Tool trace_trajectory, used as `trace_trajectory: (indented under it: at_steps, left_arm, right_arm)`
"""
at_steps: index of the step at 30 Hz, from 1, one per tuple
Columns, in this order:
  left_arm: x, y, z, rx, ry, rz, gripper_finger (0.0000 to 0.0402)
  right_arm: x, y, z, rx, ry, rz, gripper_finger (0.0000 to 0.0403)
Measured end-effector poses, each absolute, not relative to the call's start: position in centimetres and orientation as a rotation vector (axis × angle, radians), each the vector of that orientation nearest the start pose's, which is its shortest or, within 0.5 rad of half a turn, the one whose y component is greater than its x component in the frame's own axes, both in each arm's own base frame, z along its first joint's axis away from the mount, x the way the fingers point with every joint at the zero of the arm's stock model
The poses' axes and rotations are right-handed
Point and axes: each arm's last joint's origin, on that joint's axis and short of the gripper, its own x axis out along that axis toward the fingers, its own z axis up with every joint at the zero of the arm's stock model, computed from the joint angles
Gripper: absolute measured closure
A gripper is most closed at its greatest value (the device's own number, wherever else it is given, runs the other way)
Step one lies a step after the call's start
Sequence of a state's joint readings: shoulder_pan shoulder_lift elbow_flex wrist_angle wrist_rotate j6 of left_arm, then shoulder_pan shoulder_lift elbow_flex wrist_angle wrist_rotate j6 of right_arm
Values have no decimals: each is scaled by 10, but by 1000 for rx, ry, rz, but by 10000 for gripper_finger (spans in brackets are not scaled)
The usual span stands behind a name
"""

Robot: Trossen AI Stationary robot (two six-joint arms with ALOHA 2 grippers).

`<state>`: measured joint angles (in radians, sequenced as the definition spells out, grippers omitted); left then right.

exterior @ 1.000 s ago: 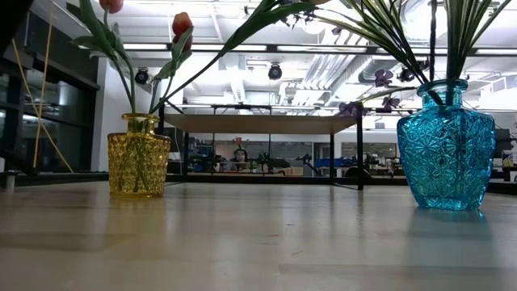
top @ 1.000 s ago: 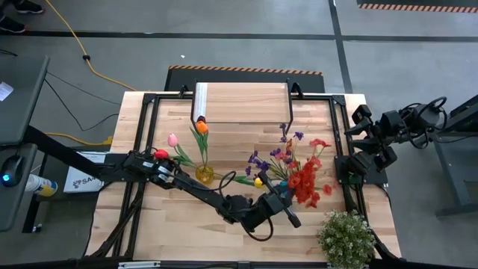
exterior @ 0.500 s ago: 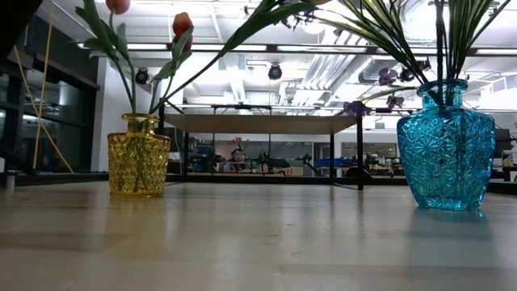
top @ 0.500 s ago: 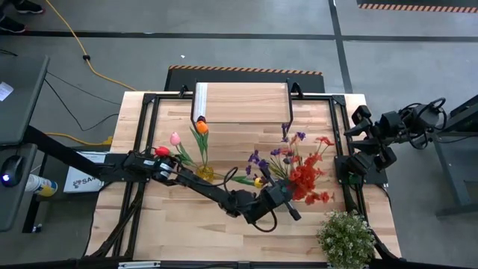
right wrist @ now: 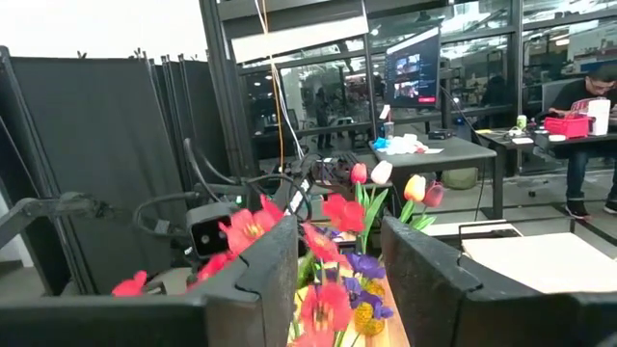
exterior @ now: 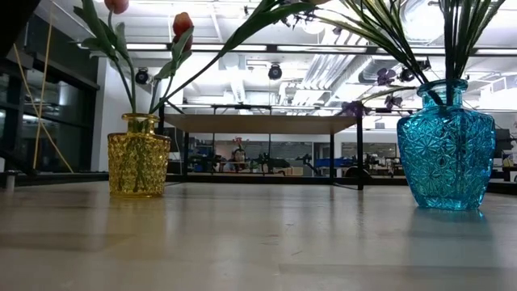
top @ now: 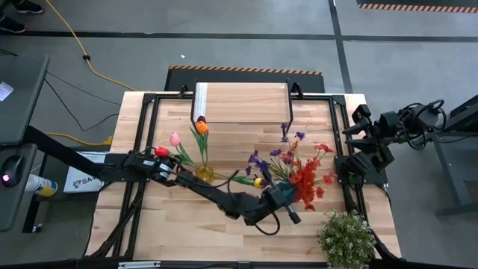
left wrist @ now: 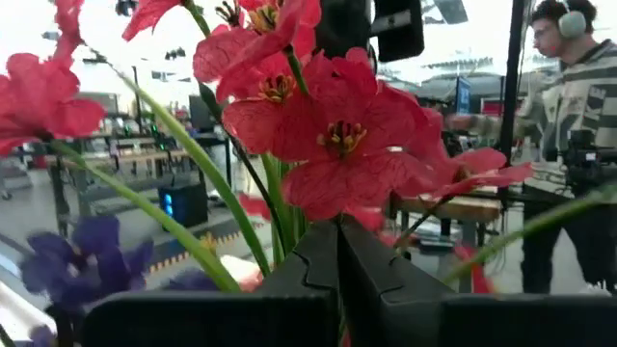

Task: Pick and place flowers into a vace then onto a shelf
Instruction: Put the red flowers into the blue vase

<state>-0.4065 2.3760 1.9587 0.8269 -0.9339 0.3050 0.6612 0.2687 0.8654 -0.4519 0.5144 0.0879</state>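
High view: we compare with the frame one second earlier and find that the left gripper (top: 287,202) has shifted slightly toward the right side of the butcher-block wooden tabletop (top: 179,224), and the red blossoms beside it have spread and tilted. We see no change in the right gripper (top: 357,142), which waits at the right table edge with its fingers apart and nothing between them.

In the left wrist view we see the left gripper's two dark fingers (left wrist: 308,265) pressed together, with red blossoms directly ahead; we cannot tell whether a stem is pinched.

The long green-stemmed artificial flowers (top: 299,168), red and purple sprays, stand in the blue faceted glass vase (exterior: 445,145) on the right half of the tabletop. A second group, pink, red, orange and yellow tulips (top: 187,142), stands in the amber faceted glass vase (exterior: 138,164) further left. Both vases rest upright on the tabletop.

The low rectangular shelf with light wood plank top (top: 243,103) stands at the far edge, bare. A bushy green potted plant (top: 346,237) sits at the near right corner
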Motion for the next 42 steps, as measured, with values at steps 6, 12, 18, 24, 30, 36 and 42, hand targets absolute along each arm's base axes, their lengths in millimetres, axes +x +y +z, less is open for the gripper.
trace_trajectory:
  at_steps: [6, 12, 18, 24, 30, 36, 42]
  left_arm:
    - [503, -194, 272, 18, -218, 550, 343]
    - [499, -201, 270, 21, -186, 595, 341]
    - [491, -209, 269, -9, -149, 727, 329]
    - [489, -214, 268, -14, -146, 734, 294]
    - [488, -216, 268, -14, -145, 730, 237]
    - [484, -225, 268, -3, -138, 713, 173]
    - [470, -247, 268, 50, -87, 756, 128]
  right_arm:
    - [30, 5, 375, 171, -117, 152, 261]
    - [30, 5, 375, 171, -118, 152, 261]
    - [30, 5, 375, 171, -118, 157, 260]
    - [30, 5, 375, 171, -118, 157, 260]
    - [30, 5, 375, 173, -120, 157, 261]
    - [30, 5, 375, 180, -120, 158, 261]
    - [30, 5, 375, 181, -120, 158, 261]
